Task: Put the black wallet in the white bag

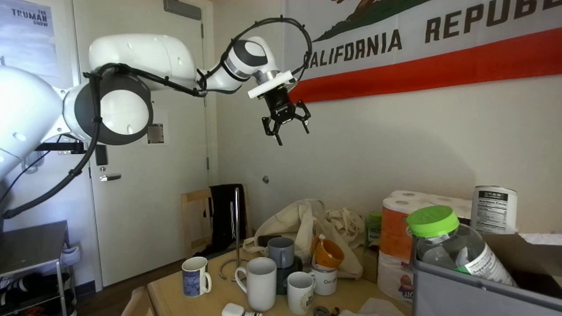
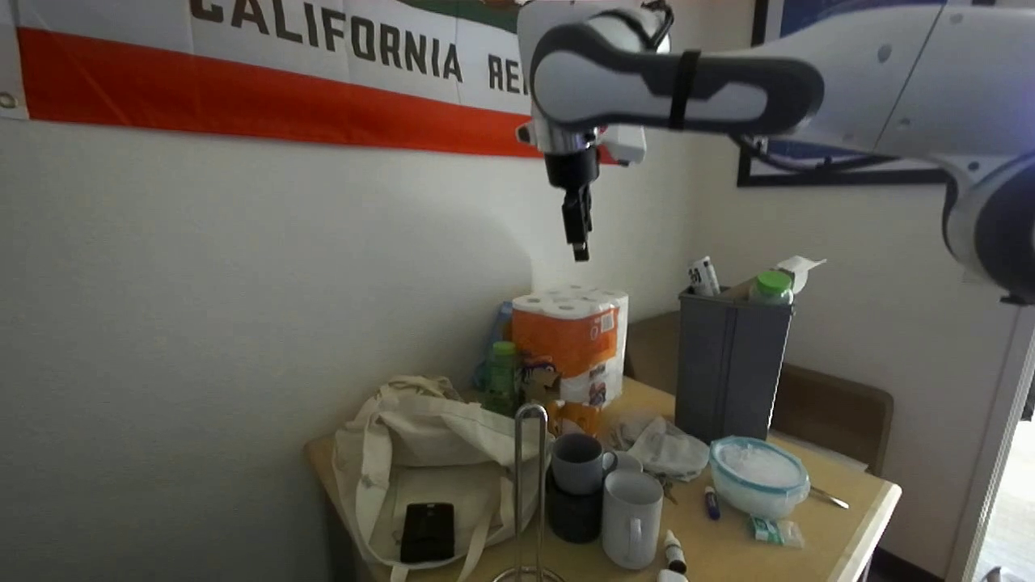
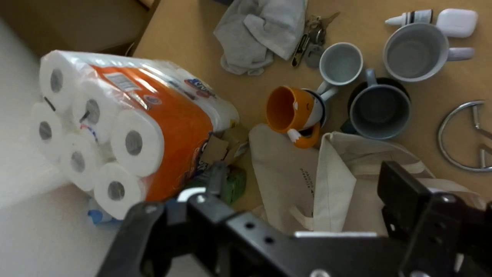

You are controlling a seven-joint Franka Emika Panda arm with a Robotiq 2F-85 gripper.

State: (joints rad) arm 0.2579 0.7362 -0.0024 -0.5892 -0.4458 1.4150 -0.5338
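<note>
In an exterior view the black wallet (image 2: 428,533) lies near the left edge of the desk (image 2: 776,558), on slack cloth, apparently at the mouth of the white bag (image 2: 445,432); whether it counts as inside, I can't tell. The bag sprawls near the left corner, mouth turned outward, probably for access. Farther off, the fingers (image 3: 401,188) stand wide apart, empty, presumably high to clear the tall white mug (image 2: 632,517). The wrist view looks down into that mug, yet there the fingers seem to cover the wallet.
</note>
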